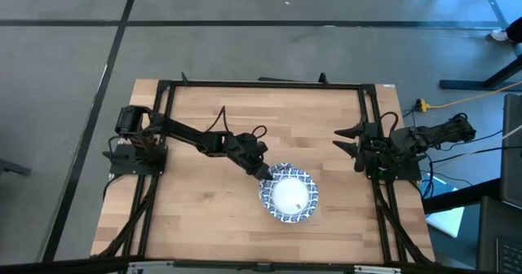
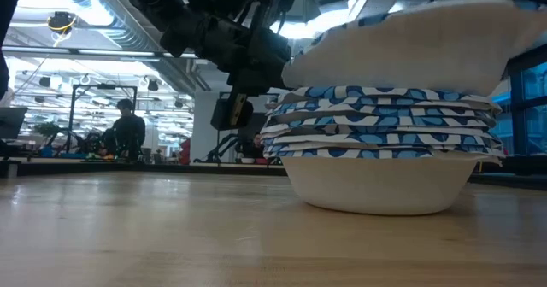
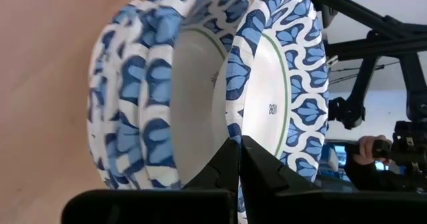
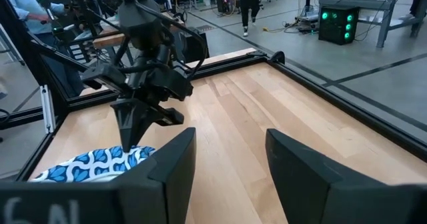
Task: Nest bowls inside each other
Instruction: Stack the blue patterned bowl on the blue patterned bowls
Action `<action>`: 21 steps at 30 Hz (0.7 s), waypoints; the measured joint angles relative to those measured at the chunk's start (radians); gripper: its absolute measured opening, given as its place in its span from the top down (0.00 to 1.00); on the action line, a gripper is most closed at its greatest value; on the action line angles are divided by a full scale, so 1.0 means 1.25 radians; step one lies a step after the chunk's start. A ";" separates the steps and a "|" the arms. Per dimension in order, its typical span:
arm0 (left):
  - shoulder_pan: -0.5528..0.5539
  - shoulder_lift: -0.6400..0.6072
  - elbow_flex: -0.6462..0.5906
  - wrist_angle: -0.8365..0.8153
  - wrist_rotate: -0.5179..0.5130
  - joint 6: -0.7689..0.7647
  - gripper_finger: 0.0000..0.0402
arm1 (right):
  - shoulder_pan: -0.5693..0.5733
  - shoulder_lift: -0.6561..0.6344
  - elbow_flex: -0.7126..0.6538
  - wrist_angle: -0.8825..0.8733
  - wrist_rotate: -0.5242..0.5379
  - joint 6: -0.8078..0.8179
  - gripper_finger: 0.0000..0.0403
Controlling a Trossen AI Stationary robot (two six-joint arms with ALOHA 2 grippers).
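Note:
A stack of nested bowls (image 1: 287,199) with blue-and-white patterned rims stands on its base near the middle of the table, also in the low view (image 2: 380,163). A top bowl (image 2: 402,39) sits tilted above the stack's rims (image 3: 133,97). My left gripper (image 1: 265,174) is at the stack's far-left edge, shut on that top bowl. My right gripper (image 1: 351,143) waits open over the table's right side, well clear of the bowls. My left gripper pinches the top bowl's patterned rim (image 3: 235,121) between its two fingers (image 3: 260,167), at the edge toward the table's far left. It comes slanting down from the left. The bowl (image 3: 280,84) is tilted and parted from the stack's rims on the gripped side.
The wooden table (image 1: 196,217) is framed by black rails (image 1: 261,84). The right wrist view shows the left gripper (image 4: 137,127) above the bowls (image 4: 93,165). People and equipment stand in the room beyond the table (image 2: 128,129).

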 joint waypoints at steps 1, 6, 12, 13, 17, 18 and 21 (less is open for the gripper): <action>0.002 0.000 0.000 -0.003 0.000 0.000 1.00 | 0.000 0.000 0.000 0.000 0.000 0.000 0.55; 0.011 0.000 -0.001 -0.032 0.004 -0.001 1.00 | 0.000 0.000 0.000 -0.001 0.000 -0.001 0.55; 0.010 0.000 -0.001 -0.076 0.016 0.002 1.00 | 0.000 0.000 0.000 -0.013 0.000 -0.001 0.55; 0.010 0.000 -0.001 -0.088 0.016 0.004 1.00 | 0.000 0.000 0.000 -0.019 0.000 0.000 0.55; 0.011 0.000 -0.001 -0.090 0.029 0.006 1.00 | 0.000 0.000 0.000 -0.034 0.001 0.002 0.55; 0.011 0.000 -0.001 -0.086 0.032 0.006 1.00 | 0.000 0.000 0.000 -0.034 0.001 0.002 0.55; 0.011 0.000 -0.001 -0.070 0.034 0.006 0.99 | 0.000 0.000 0.000 -0.034 0.001 0.002 0.55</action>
